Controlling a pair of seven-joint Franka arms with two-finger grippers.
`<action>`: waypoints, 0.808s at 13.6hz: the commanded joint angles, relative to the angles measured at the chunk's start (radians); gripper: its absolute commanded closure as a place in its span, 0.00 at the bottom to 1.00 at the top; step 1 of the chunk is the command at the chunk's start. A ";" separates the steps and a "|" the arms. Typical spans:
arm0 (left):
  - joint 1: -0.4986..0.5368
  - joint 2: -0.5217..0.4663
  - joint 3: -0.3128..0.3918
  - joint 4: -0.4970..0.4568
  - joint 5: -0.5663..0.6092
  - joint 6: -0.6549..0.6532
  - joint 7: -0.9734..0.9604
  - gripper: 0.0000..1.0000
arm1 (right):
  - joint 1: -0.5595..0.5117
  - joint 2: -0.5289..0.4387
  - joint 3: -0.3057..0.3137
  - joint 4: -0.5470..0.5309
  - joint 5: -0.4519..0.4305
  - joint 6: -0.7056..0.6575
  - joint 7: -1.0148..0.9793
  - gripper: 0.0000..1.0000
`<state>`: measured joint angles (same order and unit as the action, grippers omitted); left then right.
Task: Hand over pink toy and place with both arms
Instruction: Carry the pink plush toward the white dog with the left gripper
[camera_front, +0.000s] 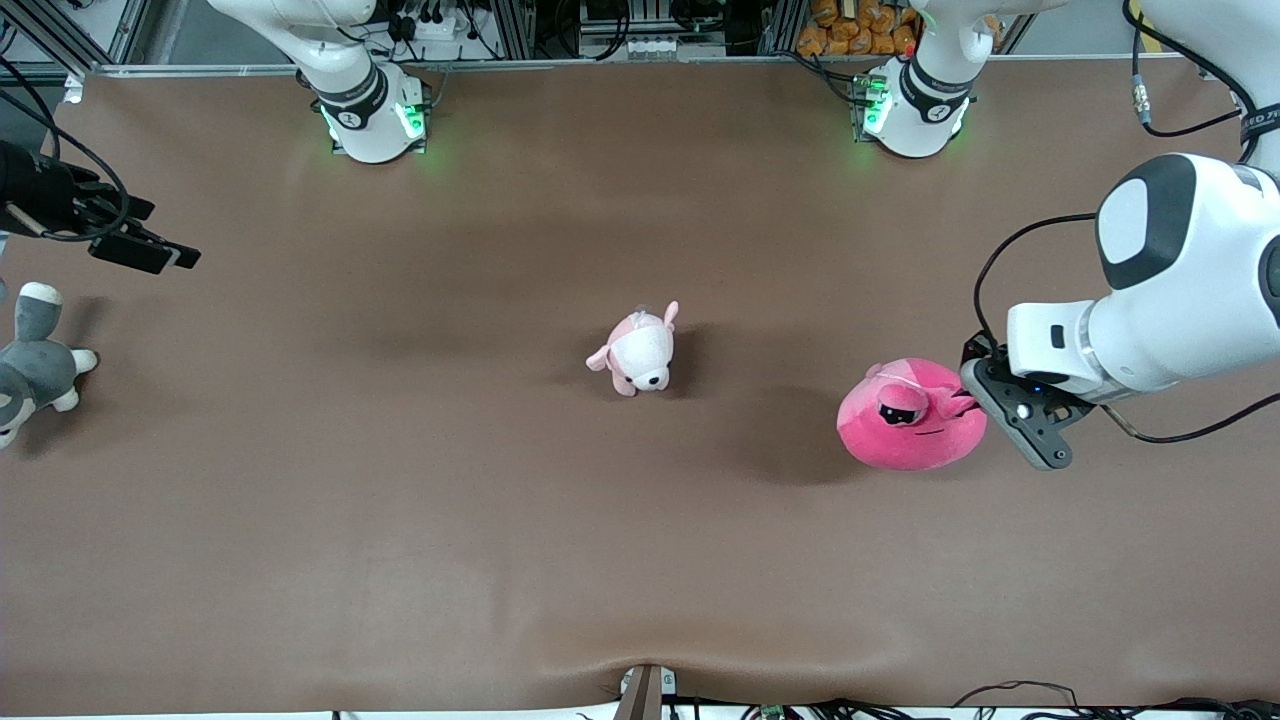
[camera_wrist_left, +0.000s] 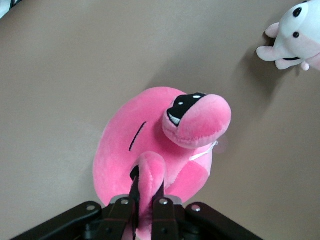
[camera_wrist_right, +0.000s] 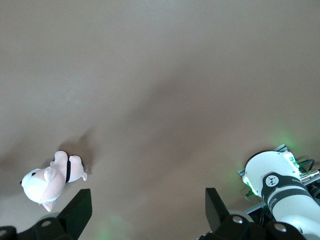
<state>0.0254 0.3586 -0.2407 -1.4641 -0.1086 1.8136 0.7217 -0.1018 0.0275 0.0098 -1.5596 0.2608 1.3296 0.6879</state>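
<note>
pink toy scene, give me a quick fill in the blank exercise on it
1. The left gripper is shut on one stalk ____ of the pink toy.
2. The right gripper, over the right arm's end of the table, has its fingers ____.
3. The plush nearest the pink toy is the pale pink-and-white ____.

Missing words: eye; open; puppy

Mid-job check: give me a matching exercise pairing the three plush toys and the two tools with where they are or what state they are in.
Things:
1. pink toy
2. puppy plush
3. grey plush
4. right tool

States:
A. open, holding nothing
B. at the right arm's end of the table
C. one eye stalk pinched in the shut left tool
D. mid-table, untouched

Pairs: 1-C, 2-D, 3-B, 4-A
</note>
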 joint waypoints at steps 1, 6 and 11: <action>0.002 -0.026 -0.037 0.007 0.009 -0.039 -0.073 1.00 | 0.008 0.006 -0.001 0.013 0.062 -0.006 0.074 0.00; -0.054 -0.030 -0.068 0.010 0.035 -0.060 -0.215 1.00 | 0.007 0.018 -0.001 0.015 0.101 -0.003 0.117 0.00; -0.093 -0.029 -0.068 0.048 0.033 -0.095 -0.289 1.00 | 0.005 0.018 -0.002 0.016 0.178 -0.004 0.165 0.00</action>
<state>-0.0608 0.3423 -0.3091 -1.4391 -0.0909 1.7620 0.4674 -0.0980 0.0385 0.0069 -1.5589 0.4125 1.3302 0.8071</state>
